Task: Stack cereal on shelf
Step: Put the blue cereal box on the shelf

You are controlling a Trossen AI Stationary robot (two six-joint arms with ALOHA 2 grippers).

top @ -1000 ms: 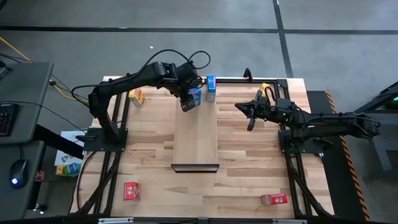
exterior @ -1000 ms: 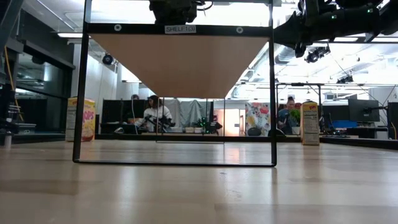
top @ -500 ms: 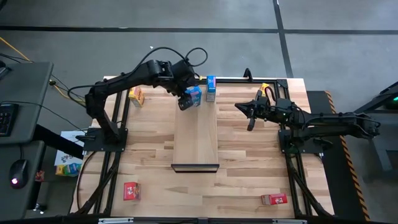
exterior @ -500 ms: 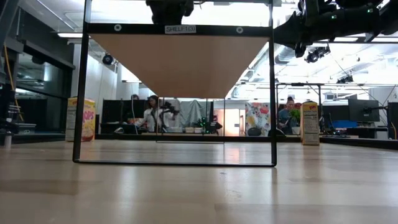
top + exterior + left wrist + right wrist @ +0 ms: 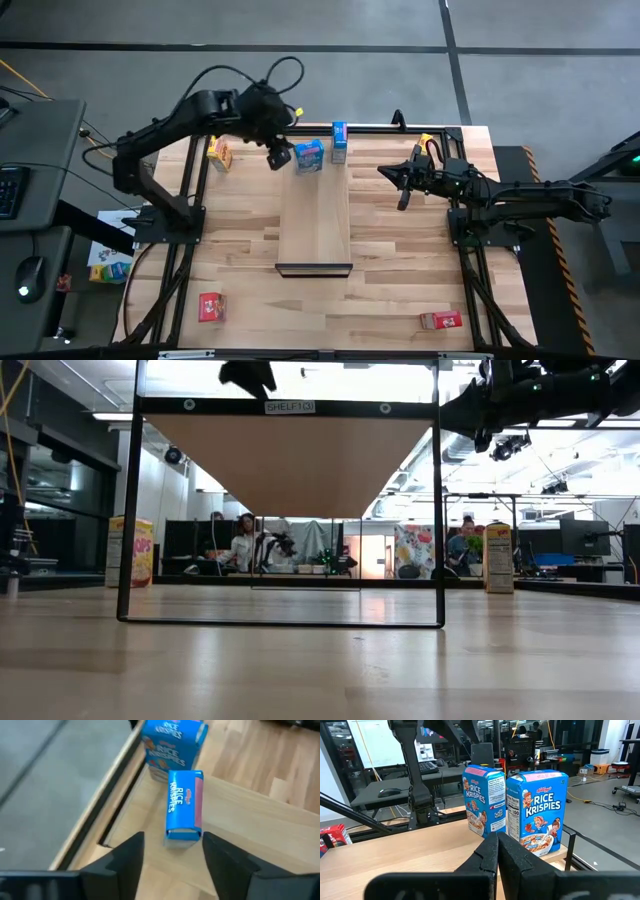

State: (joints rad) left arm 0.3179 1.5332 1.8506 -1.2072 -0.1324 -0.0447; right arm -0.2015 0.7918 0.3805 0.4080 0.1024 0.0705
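From above, two blue cereal boxes (image 5: 309, 155) (image 5: 339, 142) are being seen standing at the far end of the shelf (image 5: 314, 215), the left gripper (image 5: 280, 157) is being held just beside the nearer one with its jaws spread and empty, and the right gripper (image 5: 400, 187) is being kept clenched on nothing off the plank's right. From the left wrist, a blue box (image 5: 184, 805) is being framed untouched between the parted fingers (image 5: 122, 860). From the right wrist, both boxes (image 5: 486, 806) (image 5: 537, 811) are being shown upright, side by side.

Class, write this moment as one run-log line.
left claw: open, beside shelf | blue boxes: two, on shelf | right claw: shut, waiting
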